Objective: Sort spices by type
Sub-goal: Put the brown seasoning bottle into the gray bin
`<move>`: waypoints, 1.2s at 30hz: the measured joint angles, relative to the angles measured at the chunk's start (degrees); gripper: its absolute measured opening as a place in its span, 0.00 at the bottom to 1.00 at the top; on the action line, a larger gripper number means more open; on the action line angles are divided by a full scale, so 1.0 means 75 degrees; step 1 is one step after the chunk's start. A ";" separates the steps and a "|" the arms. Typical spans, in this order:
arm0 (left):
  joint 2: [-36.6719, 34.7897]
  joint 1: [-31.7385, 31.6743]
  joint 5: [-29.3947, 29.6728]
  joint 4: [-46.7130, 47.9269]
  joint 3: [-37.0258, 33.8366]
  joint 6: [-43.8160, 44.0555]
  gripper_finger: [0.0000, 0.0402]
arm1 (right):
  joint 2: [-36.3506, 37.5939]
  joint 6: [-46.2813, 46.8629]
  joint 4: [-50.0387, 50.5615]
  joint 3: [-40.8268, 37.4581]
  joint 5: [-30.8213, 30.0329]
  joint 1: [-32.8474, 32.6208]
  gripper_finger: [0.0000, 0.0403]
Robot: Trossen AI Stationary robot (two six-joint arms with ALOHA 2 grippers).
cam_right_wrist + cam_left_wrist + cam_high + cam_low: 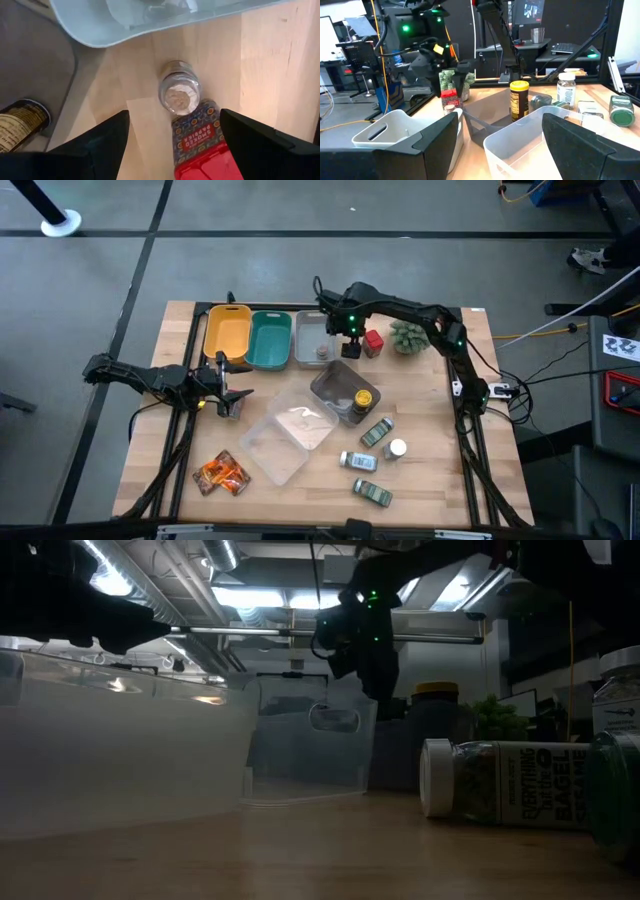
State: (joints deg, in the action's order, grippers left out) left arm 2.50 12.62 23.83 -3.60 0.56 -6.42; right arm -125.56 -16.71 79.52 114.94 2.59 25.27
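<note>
A: Right gripper (351, 348)?
B: Hovering above the worktop (440, 480) just to the right of the grey bin (313, 338), jaws spread, pinching nothing. Seen below it in the wrist view: a small clear jar (179, 94) standing upright, touching a red-lidded paprika tin (199, 145), also upright.

A: Left gripper (232, 392)?
B: In front of the yellow bin (227, 332), off the worktop, fingers (437, 135) spread, empty.

A: Bins?
B: Yellow, teal (269, 339), grey, side by side at the far edge. Something small and round inside the grey bin, too small to name.

A: Other spices?
B: Orange packets (222, 473) well in front of the yellow bin, near the front edge. Yellow-lidded jar (362, 400) standing in the dark tray (330, 385), in front of the grey bin. Beside that tray, away from the bins: a green-labelled jar (376, 432) on its side, a white-capped bottle (396, 449), another lying jar (358, 461), and one more (372, 493) nearest the front edge.

A: Plant?
B: Spiky green plant (408, 336) beside the grey bin, past the red tin.

A: Clear trays?
B: Clear tray (285, 435) in front of the teal bin, touching the dark tray.
</note>
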 joint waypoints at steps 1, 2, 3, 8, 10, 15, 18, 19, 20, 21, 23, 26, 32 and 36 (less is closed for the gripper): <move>0.0000 0.0000 0.0000 -0.0001 -0.0001 0.0000 0.68 | 0.0000 -0.0007 -0.0112 -0.0065 -0.0002 0.0001 0.76; 0.0000 0.0000 0.0000 -0.0002 -0.0003 0.0000 0.68 | 0.0000 -0.0010 -0.0195 -0.0140 -0.0002 0.0001 0.76; 0.0000 0.0000 0.0000 -0.0002 -0.0003 0.0000 0.68 | 0.0000 -0.0019 -0.0258 -0.0226 -0.0006 -0.0001 0.76; 0.0000 -0.0001 -0.0001 -0.0001 0.0000 0.0000 0.68 | 0.0000 -0.0128 -0.0591 -0.0601 -0.0009 -0.0011 0.76; 0.0000 -0.0001 0.0000 -0.0002 -0.0003 0.0000 0.68 | 0.0000 -0.0169 -0.0813 -0.0746 -0.0058 -0.0011 0.76; 0.0000 0.0000 0.0000 -0.0002 -0.0001 0.0000 0.68 | -0.0003 -0.0172 -0.1192 -0.1090 -0.0261 -0.0011 0.76; 0.0000 0.0000 0.0000 -0.0001 0.0000 0.0000 0.68 | -0.0009 -0.0172 -0.1330 -0.1265 -0.0263 -0.0011 0.76; 0.0000 0.0000 -0.0002 -0.0002 0.0000 0.0000 0.68 | -0.0009 -0.0172 -0.1411 -0.1329 -0.0263 -0.0011 0.76; 0.0000 0.0000 -0.0001 -0.0002 -0.0002 0.0000 0.68 | -0.0009 -0.0172 -0.1466 -0.1394 -0.0264 -0.0011 0.76; 0.0000 -0.0002 0.0000 0.0001 -0.0001 0.0000 0.68 | -0.0009 -0.0184 -0.1520 -0.1462 -0.0266 -0.0011 0.76; 0.0000 0.0000 0.0000 -0.0002 -0.0001 0.0000 0.68 | -0.0009 -0.0204 -0.1665 -0.1591 -0.0292 -0.0011 0.76; 0.0000 0.0000 0.0000 -0.0002 -0.0003 0.0000 0.68 | -0.0012 -0.0207 -0.1848 -0.1696 -0.0438 -0.0011 0.76; 0.0000 -0.0002 0.0000 -0.0002 -0.0003 0.0000 0.68 | -0.0012 -0.0227 -0.2038 -0.1700 -0.0493 0.0000 0.66; 0.0000 -0.0001 -0.0001 -0.0002 -0.0003 0.0000 0.68 | -0.0012 -0.0200 -0.2047 -0.1700 -0.0551 0.0037 0.54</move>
State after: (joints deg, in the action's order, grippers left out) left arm 2.50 12.61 23.83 -3.62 0.54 -6.42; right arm -125.64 -18.21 64.16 102.19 -1.54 25.55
